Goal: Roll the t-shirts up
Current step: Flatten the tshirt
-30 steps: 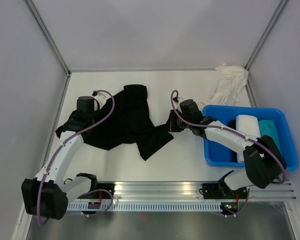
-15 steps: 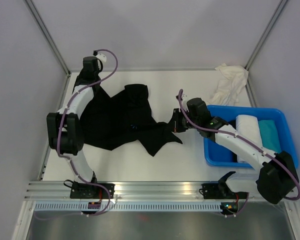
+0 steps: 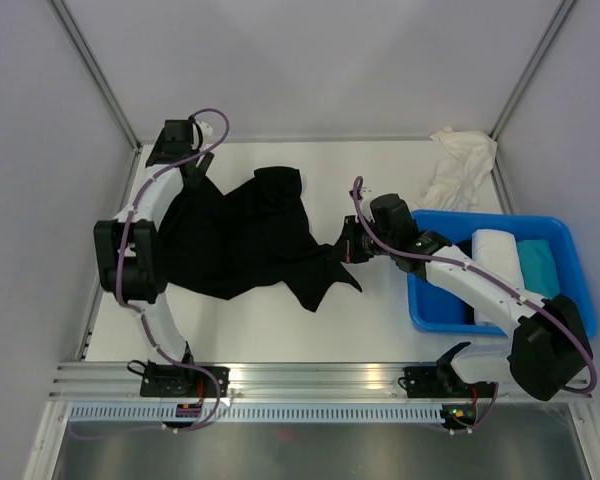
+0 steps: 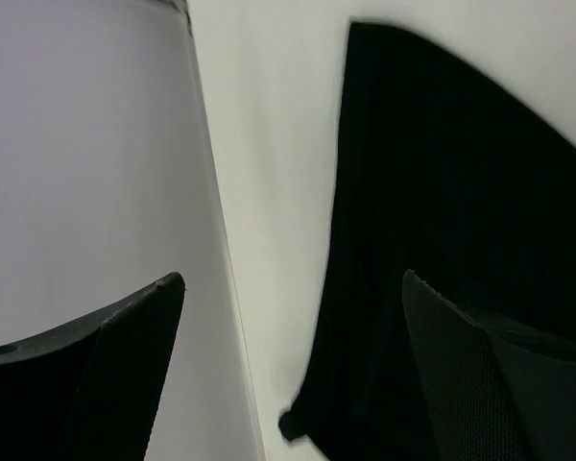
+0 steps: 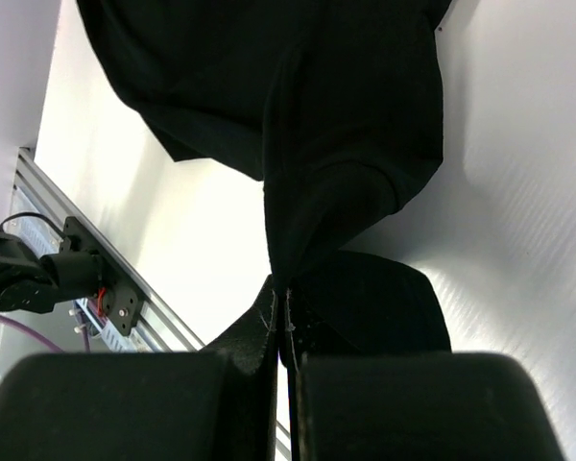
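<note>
The desk [image 3: 380,320] carries the black t-shirt [image 3: 240,235], spread left of centre, toward 9 o'clock. It is far from flat: its 12 o'clock end is bunched into folds, the 3 o'clock side is drawn into a taut ridge, and a loose flap points to 5 o'clock. This looks like the flattening step that comes before any rolling.

The blue bin [image 3: 425,305] sits at 4 o'clock and holds a rolled white t-shirt [image 3: 495,250] and a teal t-shirt [image 3: 540,262] side by side. A crumpled white t-shirt [image 3: 458,165] waits at 1 o'clock, in the desk's far corner.

The right arm [image 3: 460,275] reaches to the black shirt's 3 o'clock edge, with its jaws pressed together on a pinch of black cloth. The left arm [image 3: 145,205] stretches to the shirt's 11 o'clock corner. Its jaws are spread wide over the cloth edge beside the enclosure wall [image 4: 86,154], holding nothing.

Next, the left jaws likely need to close on that corner. The two arms could then pull apart and lay the shirt smooth.
</note>
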Robot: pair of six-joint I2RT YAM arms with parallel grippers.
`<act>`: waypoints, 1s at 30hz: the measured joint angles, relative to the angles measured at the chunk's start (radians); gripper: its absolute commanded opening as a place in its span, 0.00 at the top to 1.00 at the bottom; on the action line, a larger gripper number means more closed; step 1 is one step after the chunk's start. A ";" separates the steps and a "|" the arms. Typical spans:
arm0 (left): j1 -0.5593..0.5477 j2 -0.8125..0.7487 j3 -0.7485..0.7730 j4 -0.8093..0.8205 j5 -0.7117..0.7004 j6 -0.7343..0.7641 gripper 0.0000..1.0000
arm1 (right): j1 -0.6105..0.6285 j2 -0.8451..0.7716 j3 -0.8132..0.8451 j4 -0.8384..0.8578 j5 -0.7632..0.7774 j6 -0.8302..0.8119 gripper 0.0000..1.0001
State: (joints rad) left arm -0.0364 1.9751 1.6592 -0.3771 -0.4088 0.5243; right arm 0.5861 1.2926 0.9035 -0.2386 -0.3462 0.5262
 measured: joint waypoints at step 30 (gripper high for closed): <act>-0.018 -0.770 -0.801 -0.386 0.724 0.149 0.00 | 0.086 0.175 0.805 0.127 -0.017 0.071 1.00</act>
State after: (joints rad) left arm -0.0547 1.2049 0.8581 -0.7635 0.3157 0.6731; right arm 0.6720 1.4677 1.7088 -0.1116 -0.3634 0.5972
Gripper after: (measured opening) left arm 0.994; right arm 0.010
